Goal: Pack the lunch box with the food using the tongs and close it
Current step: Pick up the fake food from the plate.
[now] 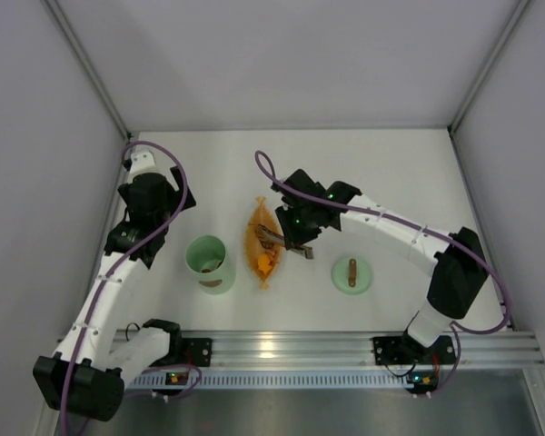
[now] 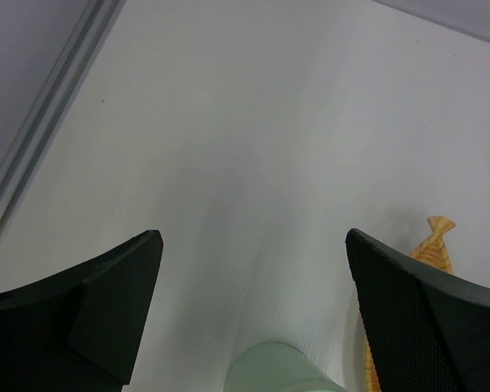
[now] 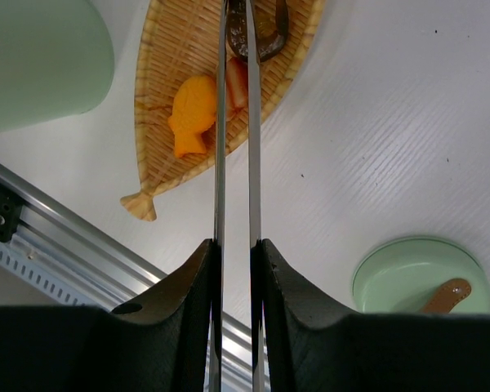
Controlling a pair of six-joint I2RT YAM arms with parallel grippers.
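The pale green lunch box (image 1: 209,262) stands open at left of centre with a brown piece inside. Its lid (image 1: 351,274) with the brown handle lies flat to the right. Between them the orange woven dish (image 1: 262,245) holds the food: an orange fish-shaped piece (image 3: 192,114), a reddish-cream piece (image 3: 238,82) and a dark brown piece (image 3: 268,39). My right gripper (image 3: 235,245) is shut on the silver tongs (image 3: 220,155). Their arms are squeezed nearly together, with the tips over the dark piece. I cannot tell whether they pinch it. My left gripper (image 2: 253,245) hangs open and empty just left of the lunch box.
White walls close the table in on three sides. An aluminium rail (image 1: 282,345) carrying both arm bases runs along the near edge. The lunch box rim (image 2: 282,367) shows just below my left fingers, with the dish's tail (image 2: 438,237) off to their right.
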